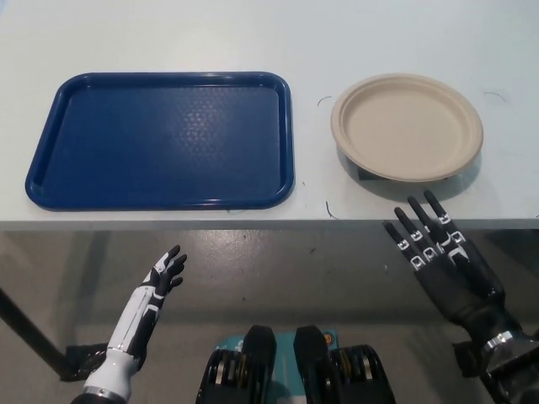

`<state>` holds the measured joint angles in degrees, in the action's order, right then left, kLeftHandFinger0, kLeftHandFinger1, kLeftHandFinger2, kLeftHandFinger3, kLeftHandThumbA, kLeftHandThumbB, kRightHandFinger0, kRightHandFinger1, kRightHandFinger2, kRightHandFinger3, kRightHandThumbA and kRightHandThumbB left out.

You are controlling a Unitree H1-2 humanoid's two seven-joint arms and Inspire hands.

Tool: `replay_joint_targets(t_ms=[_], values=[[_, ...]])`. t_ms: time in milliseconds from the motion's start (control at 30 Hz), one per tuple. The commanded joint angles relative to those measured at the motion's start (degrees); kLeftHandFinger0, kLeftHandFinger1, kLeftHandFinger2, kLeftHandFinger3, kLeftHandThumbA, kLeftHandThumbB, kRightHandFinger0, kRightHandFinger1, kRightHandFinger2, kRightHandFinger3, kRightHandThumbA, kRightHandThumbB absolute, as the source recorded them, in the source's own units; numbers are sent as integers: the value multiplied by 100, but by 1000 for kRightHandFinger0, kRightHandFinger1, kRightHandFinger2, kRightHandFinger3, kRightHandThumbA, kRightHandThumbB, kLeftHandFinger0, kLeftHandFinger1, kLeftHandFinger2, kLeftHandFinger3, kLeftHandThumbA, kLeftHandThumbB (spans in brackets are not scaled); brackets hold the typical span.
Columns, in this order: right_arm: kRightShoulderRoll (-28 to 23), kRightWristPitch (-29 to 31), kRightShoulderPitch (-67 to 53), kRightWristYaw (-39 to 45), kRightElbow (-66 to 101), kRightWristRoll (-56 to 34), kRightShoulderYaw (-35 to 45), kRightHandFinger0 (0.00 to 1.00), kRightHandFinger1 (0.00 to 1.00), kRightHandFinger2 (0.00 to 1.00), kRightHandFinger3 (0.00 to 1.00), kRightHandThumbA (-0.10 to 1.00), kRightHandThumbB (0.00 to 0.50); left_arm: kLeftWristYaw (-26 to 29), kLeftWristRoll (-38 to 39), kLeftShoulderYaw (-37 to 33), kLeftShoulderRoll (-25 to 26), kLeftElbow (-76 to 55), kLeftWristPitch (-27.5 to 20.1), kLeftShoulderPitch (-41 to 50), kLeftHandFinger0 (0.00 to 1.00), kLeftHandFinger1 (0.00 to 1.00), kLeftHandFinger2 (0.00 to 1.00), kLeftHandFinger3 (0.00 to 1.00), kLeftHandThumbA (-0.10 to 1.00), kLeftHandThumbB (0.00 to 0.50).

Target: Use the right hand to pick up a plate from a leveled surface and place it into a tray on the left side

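A beige plate (pixel 408 125) rests raised on a dark support on the white table (pixel 337 34), right of the middle. A blue tray (pixel 164 139) lies empty on the table's left half. My black right hand (pixel 438 257) is open with fingers spread, its fingertips (pixel 428 202) just reaching over the table's front edge below the plate, not touching it. My white left hand (pixel 160 282) rests open below the table edge at the lower left, under the tray.
The table's front edge (pixel 253 224) runs across the picture's middle. Small dark marks (pixel 327 209) dot the tabletop between tray and plate. Grey floor shows below the edge.
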<state>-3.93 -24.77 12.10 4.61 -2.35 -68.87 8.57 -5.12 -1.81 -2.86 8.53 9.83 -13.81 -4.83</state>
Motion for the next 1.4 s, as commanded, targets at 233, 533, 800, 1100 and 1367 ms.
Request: replay_joint_targets(t_ms=[233,533,800,1100,1367], values=[[7,-216,301,-10,-277,-650,45,1000,1000,1000,1000,1000,465,-81,-58,21,104,-261,-189,-34,1000,1000,1000,1000,1000,500],[-62,-216,382,111,-519,-488,8,1000,1000,1000,1000,1000,452,-103,-46,25,104,-271,-166,-37,1000,1000,1000,1000,1000,500],[-89,-216,487,81,-770,-319,3,1000,1000,1000,1000,1000,454,-101,-11,41,85,-268,-198,-30,1000,1000,1000,1000,1000,500],[-79,-216,649,25,-979,-181,91,1000,1000,1000,1000,1000,452,-130,-3,36,101,-287,-124,-33,1000,1000,1000,1000,1000,500],[-107,-216,804,201,-1220,-110,149,1000,1000,1000,1000,1000,444,-110,-34,41,101,-281,-156,-49,1000,1000,1000,1000,1000,500]])
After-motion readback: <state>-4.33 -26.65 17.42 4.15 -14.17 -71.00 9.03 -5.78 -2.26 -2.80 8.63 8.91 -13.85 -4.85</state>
